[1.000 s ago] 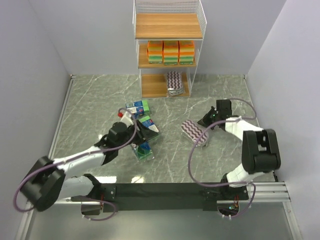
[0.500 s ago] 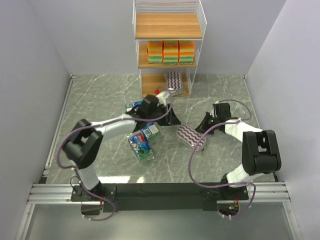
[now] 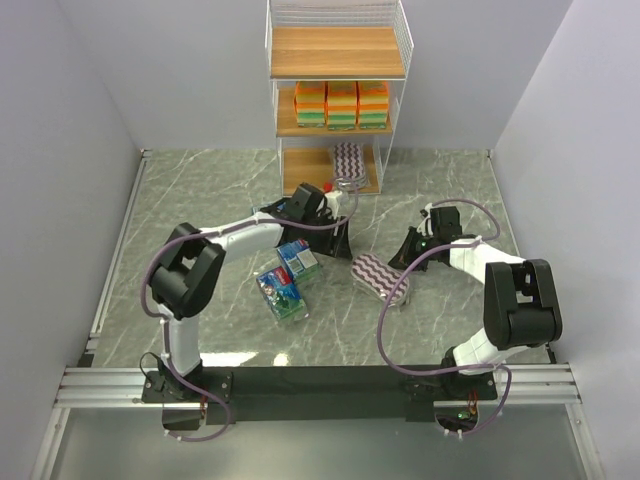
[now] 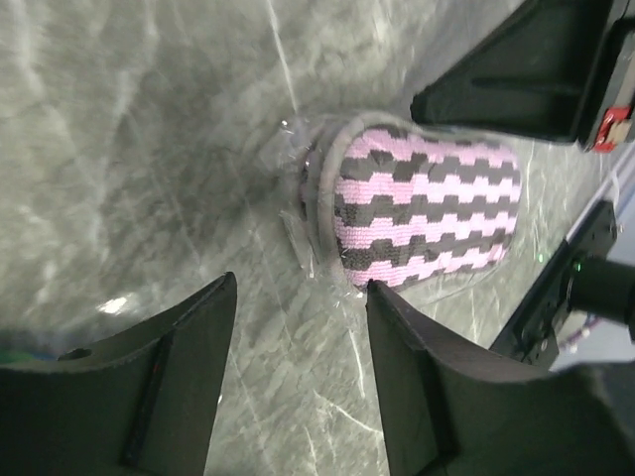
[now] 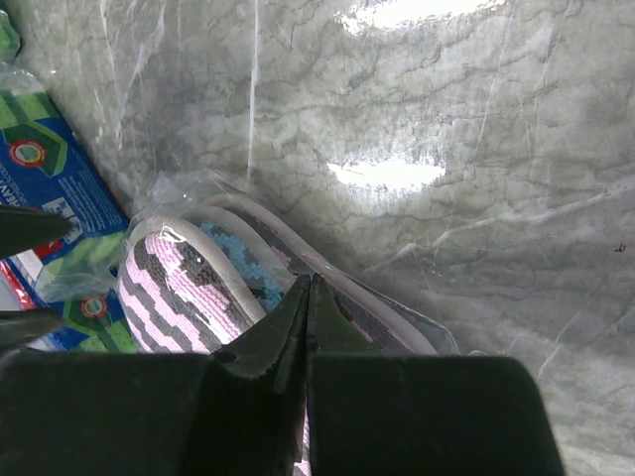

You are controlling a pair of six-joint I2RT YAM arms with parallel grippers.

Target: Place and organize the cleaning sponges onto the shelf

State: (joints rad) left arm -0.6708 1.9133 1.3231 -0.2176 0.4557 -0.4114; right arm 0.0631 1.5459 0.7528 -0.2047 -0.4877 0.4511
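Purple-white striped oval pad (image 4: 427,208) in clear wrap, lying on grey marble tabletop (image 3: 200,200), near white-wire, brown-board shelf (image 3: 335,50). R jaws clenched on its wrap; L jaws released, just beside it.

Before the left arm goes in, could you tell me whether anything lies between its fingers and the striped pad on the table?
Nothing visible does: only bare table lies between the open left gripper and the striped pad. The right gripper is shut on the pad's long side, outside that gap.
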